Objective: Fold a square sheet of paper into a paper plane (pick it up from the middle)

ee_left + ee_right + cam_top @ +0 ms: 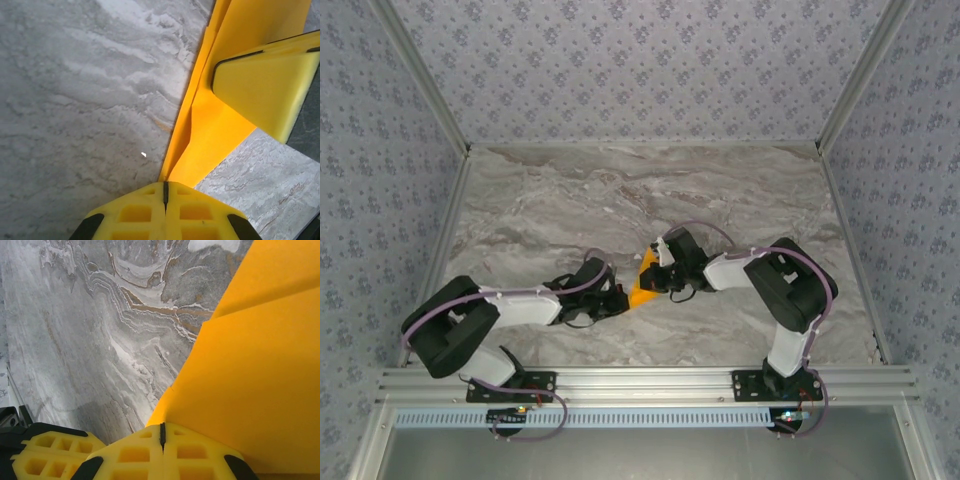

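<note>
The orange sheet of paper [642, 284] is folded into a narrow creased piece and is held between my two grippers near the table's middle front. My left gripper [623, 297] is shut on its near end; in the left wrist view the jaws [165, 189] pinch the paper's [220, 125] folded edge, with the right gripper's fingers [265, 85] on it further along. My right gripper [662, 274] is shut on the far end; its wrist view shows the jaws [162, 432] closed on the paper [250, 365]. I cannot tell whether the fold makes the paper plane's dart shape.
The grey marble tabletop [620, 200] spreads bare behind and beside the grippers. Patterned walls with metal frame posts [460, 200] close it in on three sides. A metal rail [640, 380] with the arm bases runs along the near edge.
</note>
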`<state>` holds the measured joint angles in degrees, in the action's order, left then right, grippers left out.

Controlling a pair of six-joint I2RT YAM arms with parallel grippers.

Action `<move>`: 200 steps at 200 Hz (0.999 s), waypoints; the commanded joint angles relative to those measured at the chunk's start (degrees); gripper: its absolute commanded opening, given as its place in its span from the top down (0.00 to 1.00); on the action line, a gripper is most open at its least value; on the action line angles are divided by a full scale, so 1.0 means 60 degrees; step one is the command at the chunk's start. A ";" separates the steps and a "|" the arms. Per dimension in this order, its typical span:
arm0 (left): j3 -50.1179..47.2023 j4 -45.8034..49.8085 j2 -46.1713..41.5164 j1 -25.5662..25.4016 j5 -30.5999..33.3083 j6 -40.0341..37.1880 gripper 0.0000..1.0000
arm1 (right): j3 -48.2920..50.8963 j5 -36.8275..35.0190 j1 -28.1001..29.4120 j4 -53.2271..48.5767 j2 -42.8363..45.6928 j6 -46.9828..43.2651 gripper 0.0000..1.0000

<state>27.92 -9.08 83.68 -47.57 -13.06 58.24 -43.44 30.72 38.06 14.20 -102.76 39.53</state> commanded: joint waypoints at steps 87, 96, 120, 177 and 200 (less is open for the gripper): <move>0.0048 0.1069 0.0367 0.0079 -0.0257 -0.0097 1.00 | -0.0307 -0.0542 0.0262 -0.0799 0.0587 -0.0318 1.00; 0.0076 0.1132 0.0351 0.0091 -0.0238 -0.0097 1.00 | -0.0311 -0.0593 0.0415 -0.0813 0.0632 -0.0344 1.00; 0.0107 0.1191 0.0367 0.0086 -0.0211 -0.0097 1.00 | -0.0167 -0.0625 0.0657 -0.0655 0.0632 -0.0289 1.00; 0.0268 0.1299 0.0327 0.0077 -0.0298 -0.0199 1.00 | 0.0068 -0.0792 0.0754 -0.0515 0.0200 -0.0157 1.00; 0.0363 0.1231 0.0166 0.0085 -0.0367 -0.0271 1.00 | 0.0062 -0.0971 0.0697 -0.0687 0.0004 -0.0088 1.00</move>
<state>29.52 -6.81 84.49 -47.13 -14.57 58.08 -43.62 27.07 42.52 11.60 -100.86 39.00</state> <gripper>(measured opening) 0.053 0.063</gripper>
